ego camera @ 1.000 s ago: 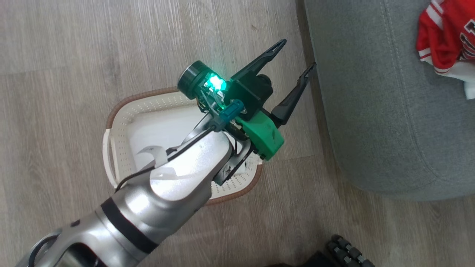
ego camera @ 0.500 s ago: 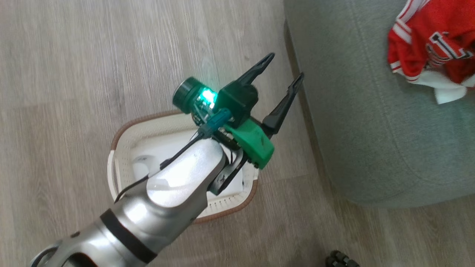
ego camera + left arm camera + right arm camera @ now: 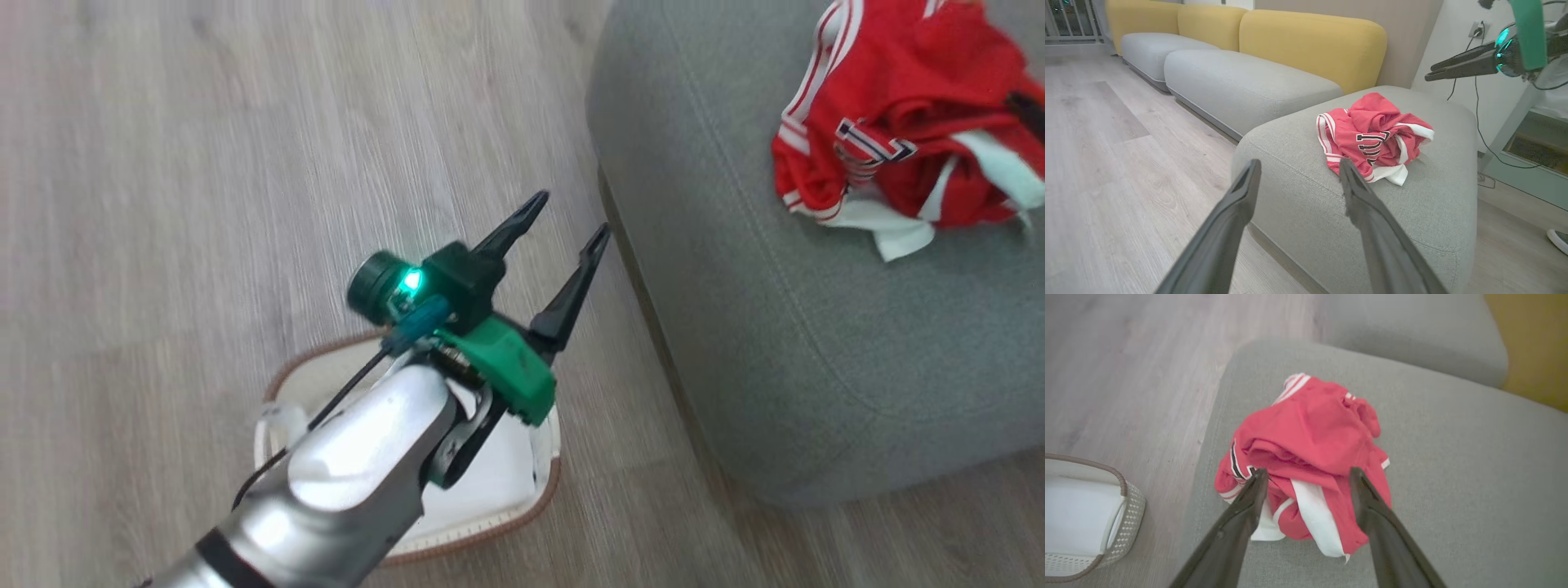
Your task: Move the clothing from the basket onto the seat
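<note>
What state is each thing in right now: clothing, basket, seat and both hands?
clothing, crumpled in a heap on the seat, not gripped.
basket, upright on the floor beside the seat, no red garment inside, a white sheet in its bottom.
seat, bears the clothing.
left hand, open and empty, over the floor by the basket.
right hand, open and empty, above the clothing.

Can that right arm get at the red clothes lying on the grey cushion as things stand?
Probably yes. The right gripper hangs over the clothing on the seat. Its fingers are spread apart, and nothing stands between them and the fabric.
</note>
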